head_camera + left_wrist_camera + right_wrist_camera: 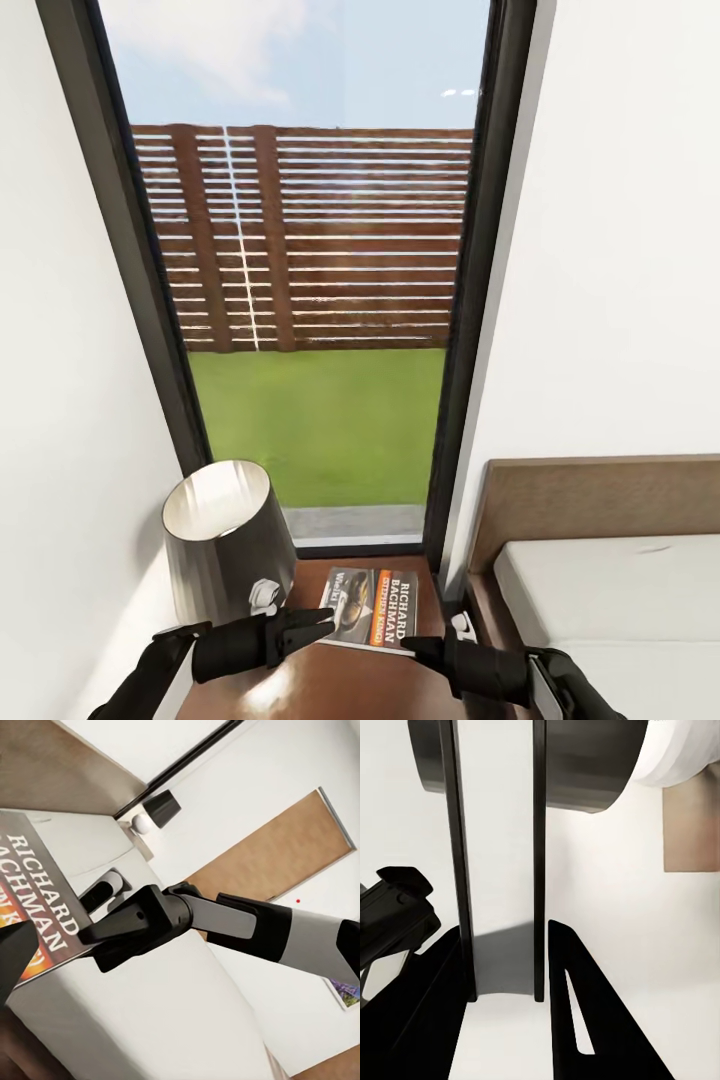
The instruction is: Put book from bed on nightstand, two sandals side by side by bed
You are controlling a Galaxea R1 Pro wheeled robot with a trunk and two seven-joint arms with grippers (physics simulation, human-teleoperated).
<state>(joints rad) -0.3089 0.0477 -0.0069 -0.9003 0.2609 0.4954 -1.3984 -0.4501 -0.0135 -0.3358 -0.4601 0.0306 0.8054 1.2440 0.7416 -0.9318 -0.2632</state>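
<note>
Head view: the book (372, 605) is held above the nightstand (330, 680), beside a grey lamp (225, 535) and left of the bed (600, 590). Left gripper (325, 620) touches the book's near edge; its jaw state cannot be determined. Right gripper (502, 1020) holds the book between its fingers.

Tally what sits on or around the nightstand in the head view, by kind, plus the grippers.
Book: 1
Lamp: 1
Nightstand: 1
Bed: 1
Grippers: 2, left gripper and right gripper, at opposite edges of the book
Total: 6
</note>
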